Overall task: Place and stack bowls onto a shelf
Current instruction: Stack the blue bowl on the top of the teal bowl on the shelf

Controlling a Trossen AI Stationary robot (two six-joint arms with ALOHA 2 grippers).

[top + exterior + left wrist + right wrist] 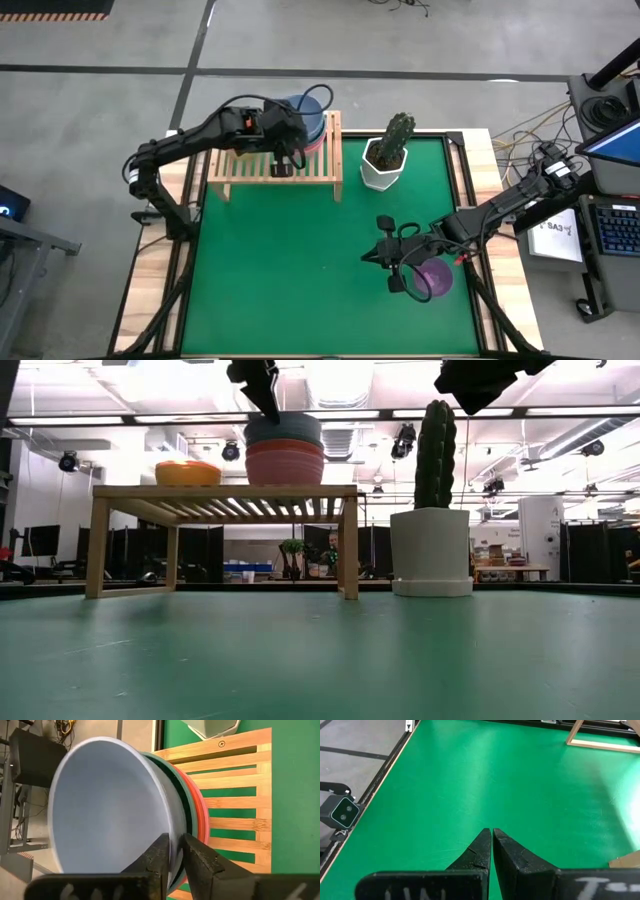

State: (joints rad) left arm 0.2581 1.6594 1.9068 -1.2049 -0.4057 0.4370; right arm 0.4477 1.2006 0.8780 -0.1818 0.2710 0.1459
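One left gripper pinches the blue-grey bowl rim atop a stack on the shelf; an orange bowl sits alongside. Right gripper, closed and empty, hovers near the purple bowl, unshelved on the counter.

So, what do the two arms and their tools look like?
Both arms are dark, built of jointed segments with black cables looped along them. The left arm has a white band near its base; the right arm has a pale label near its upper joint. Each tool, left and right, ends in two black, tapering fingers.
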